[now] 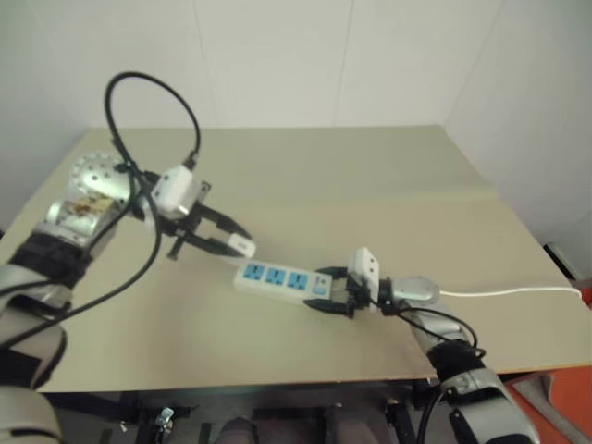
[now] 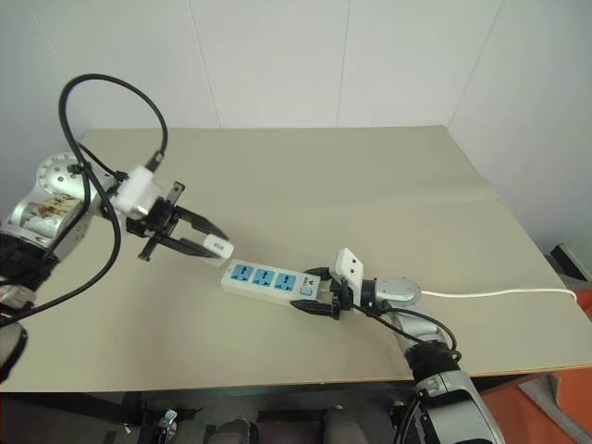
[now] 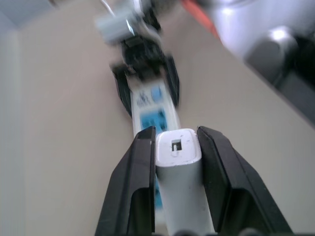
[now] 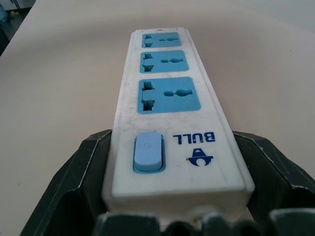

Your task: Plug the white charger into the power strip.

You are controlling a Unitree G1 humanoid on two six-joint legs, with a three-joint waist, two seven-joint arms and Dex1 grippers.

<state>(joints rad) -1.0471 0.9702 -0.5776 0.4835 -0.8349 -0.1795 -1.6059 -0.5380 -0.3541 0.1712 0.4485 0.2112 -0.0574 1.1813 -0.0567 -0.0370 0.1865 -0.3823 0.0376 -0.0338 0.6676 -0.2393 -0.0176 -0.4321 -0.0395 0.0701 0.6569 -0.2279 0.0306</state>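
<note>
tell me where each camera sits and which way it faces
Left eye view: on the head, looking forward and down over the beige wooden table; both arms show.
Right eye view: the stereo twin, same scene.
Left wrist view: on the left wrist, looking along the left gripper, shut on the small white plastic charger block.
Right wrist view: on the right wrist, looking along the right gripper, clamping the switch end of the long white power strip with blue sockets.
Shared: both wrist views show the strip.

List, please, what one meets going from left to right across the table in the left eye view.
Left gripper holding the small white plastic charger → long white plastic power strip with three blue sockets → right gripper clamped on its switch end → thin white cord.
</note>
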